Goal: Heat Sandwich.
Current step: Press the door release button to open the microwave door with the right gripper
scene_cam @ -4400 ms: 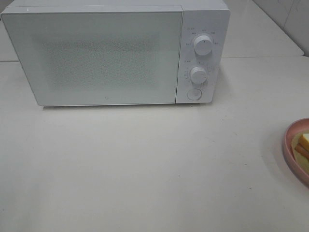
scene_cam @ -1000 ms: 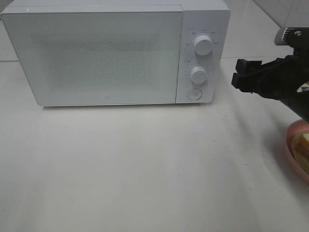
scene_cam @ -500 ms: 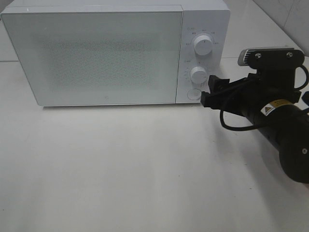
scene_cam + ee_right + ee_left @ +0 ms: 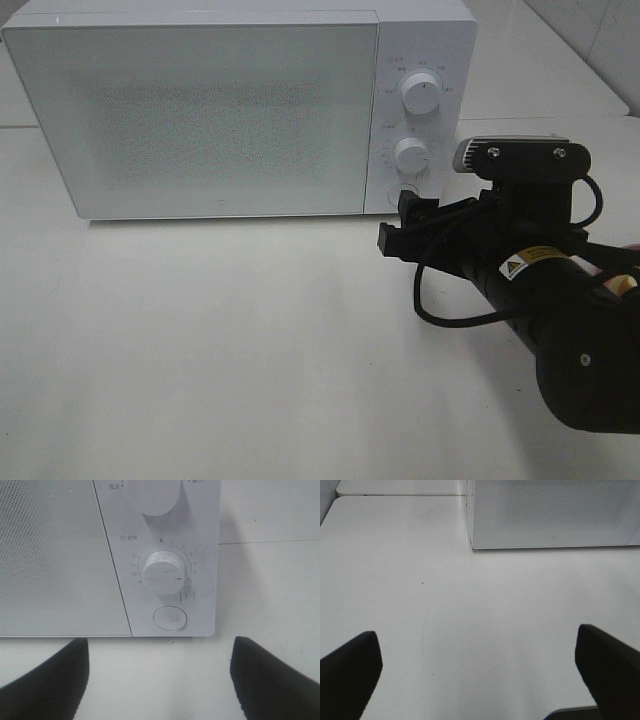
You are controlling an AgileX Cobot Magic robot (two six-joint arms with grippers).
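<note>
R gripper (image 4: 396, 222) nearer microwave (image 4: 200, 110) btn (image 4: 170, 618), jaws apart.

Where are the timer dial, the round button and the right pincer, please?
timer dial (image 4: 163, 573), right wrist view, its face centre
round button (image 4: 170, 618), right wrist view, its centre
right pincer (image 4: 395, 222), exterior high view, between its fingertips

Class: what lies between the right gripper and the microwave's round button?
Only a short stretch of bare white table separates the right gripper from the round button; the right wrist view shows it.
</note>
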